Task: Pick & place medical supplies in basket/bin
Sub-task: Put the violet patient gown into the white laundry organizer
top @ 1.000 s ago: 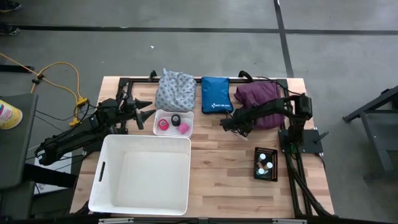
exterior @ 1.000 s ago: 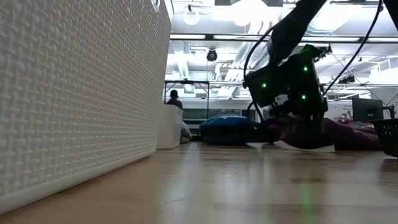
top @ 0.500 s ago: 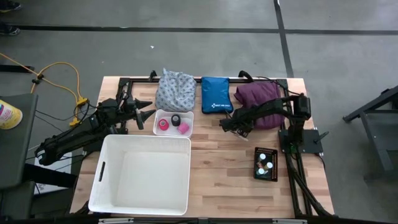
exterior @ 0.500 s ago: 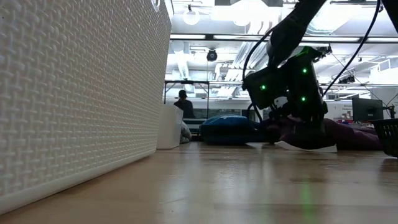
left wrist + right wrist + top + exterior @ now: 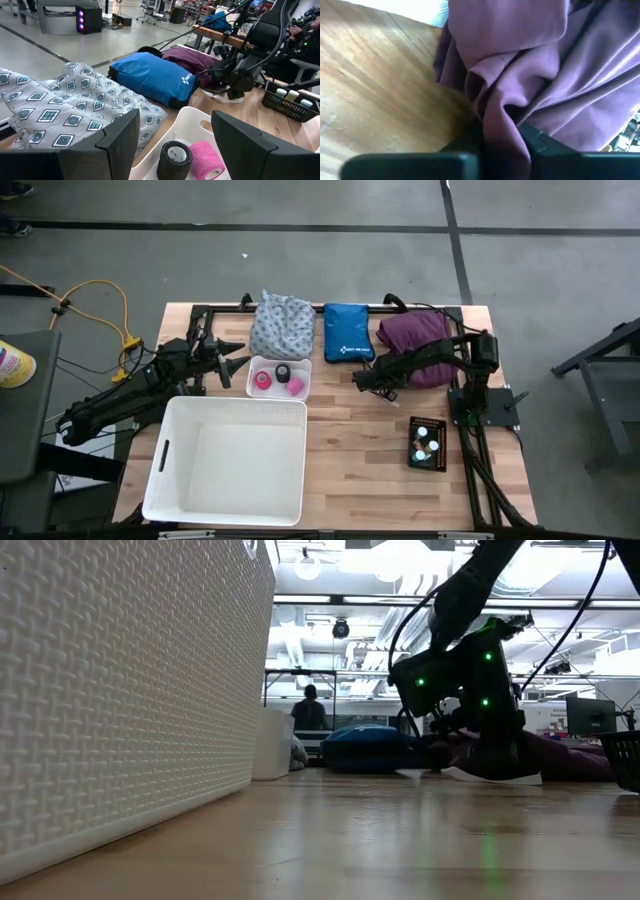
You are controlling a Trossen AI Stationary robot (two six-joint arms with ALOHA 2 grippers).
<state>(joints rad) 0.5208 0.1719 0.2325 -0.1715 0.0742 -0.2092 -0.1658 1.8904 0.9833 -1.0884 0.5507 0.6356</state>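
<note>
Purple cloth [image 5: 415, 333] lies bunched at the far right of the table, beside the blue zip pouch [image 5: 347, 333]; the right gripper [image 5: 366, 379] sits at its near edge, and in the right wrist view a fold of the purple fabric is drawn down between the two dark fingers [image 5: 545, 145], so the jaws look closed on it, though it is not lifted yet; judged from this, the task has barely begun, since the white bin [image 5: 230, 462] at the near left shows nothing inside; everything else waits: the grey-white patterned cloth [image 5: 282, 325] at the far edge left of the pouch, the pink tape roll [image 5: 263, 381] and black tape roll [image 5: 284, 372] in a small white tray [image 5: 278, 391] just beyond the bin, and the white-capped vials [image 5: 427, 443] in a small black basket [image 5: 427, 461] near the right arm's base; the left gripper [image 5: 228, 363] hovers idle left of the tray with its fingers spread wide, framing the tape rolls in its wrist view.

The wooden table [image 5: 365, 450] is pale planking; around it is grey concrete floor with a yellow cable [image 5: 100, 292] at the left; the low view looks into a bright workshop where a person [image 5: 310, 712] stands far behind.
</note>
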